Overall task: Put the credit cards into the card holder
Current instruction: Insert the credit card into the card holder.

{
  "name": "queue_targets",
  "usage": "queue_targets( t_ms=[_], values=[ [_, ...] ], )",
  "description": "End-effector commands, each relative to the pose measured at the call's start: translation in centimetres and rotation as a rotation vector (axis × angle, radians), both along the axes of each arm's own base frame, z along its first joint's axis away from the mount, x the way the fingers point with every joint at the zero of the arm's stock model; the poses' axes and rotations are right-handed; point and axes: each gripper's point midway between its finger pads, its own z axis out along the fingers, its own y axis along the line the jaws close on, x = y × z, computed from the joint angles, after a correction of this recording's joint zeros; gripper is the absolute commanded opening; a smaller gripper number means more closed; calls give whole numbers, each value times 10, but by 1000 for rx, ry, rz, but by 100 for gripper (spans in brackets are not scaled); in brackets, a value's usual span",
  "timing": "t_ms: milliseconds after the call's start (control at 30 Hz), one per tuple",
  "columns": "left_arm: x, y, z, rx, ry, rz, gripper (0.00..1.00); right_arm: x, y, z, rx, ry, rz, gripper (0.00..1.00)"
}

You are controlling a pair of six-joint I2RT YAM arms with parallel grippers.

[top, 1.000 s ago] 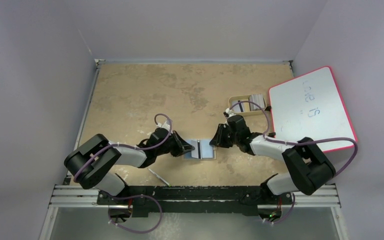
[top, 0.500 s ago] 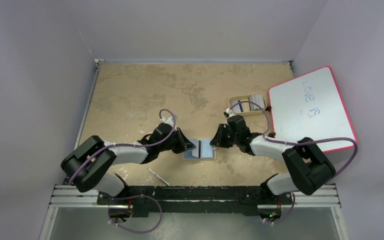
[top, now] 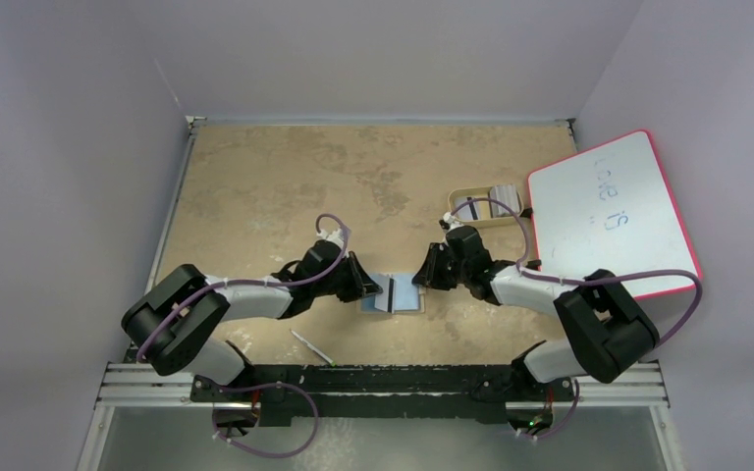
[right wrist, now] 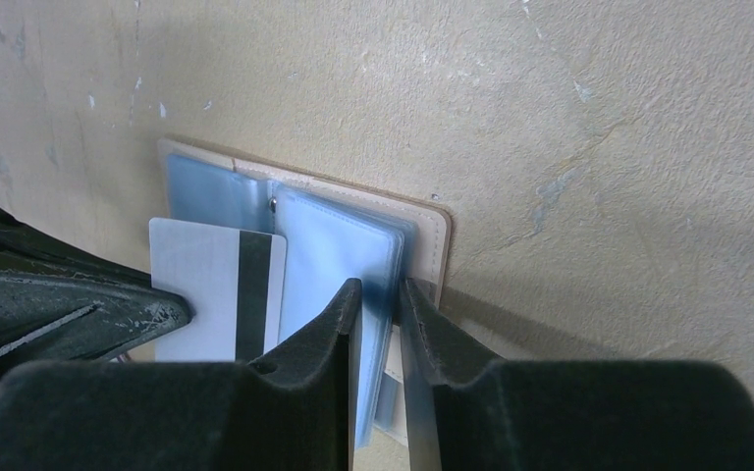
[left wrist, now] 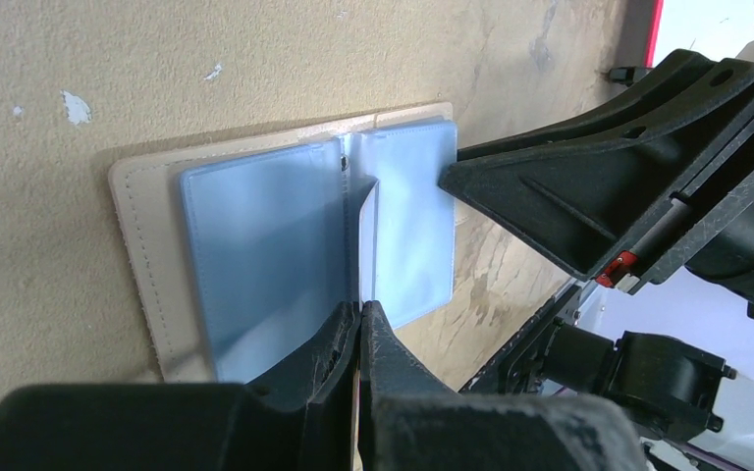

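Pinching card (right wrist: 216,285) upright in tight-closed left gripper (left wrist: 360,316) over open holder (right wrist: 324,245), near centre. Clamping its right pockets in narrowly parted right gripper (right wrist: 381,294). Best aiming square at pocket mouth, easing slowly.

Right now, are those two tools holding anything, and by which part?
Left tool pinches a credit card by its unstriped edge; right tool pinches the card holder by its blue pockets' outer edge.

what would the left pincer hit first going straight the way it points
Likely the open tan card holder, at its blue-grey pockets; the grey-white striped card held by the left pincer would touch first.
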Motion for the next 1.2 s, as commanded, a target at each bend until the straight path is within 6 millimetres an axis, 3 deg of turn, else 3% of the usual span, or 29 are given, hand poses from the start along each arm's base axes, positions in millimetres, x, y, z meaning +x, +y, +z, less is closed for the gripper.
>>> queue_targets(
  t_ms=[0,400,1167],
  values=[
    [10,-1,4,25,-32,1,0,-1,-3,-4,-24,-8,4,21],
    [15,7,5,61,-43,44,0,0,-3,-3,-24,-12,6,21],
    [23,-1,-8,65,-95,6,0,-2,-1,-5,-10,-7,6,21]
  ],
)
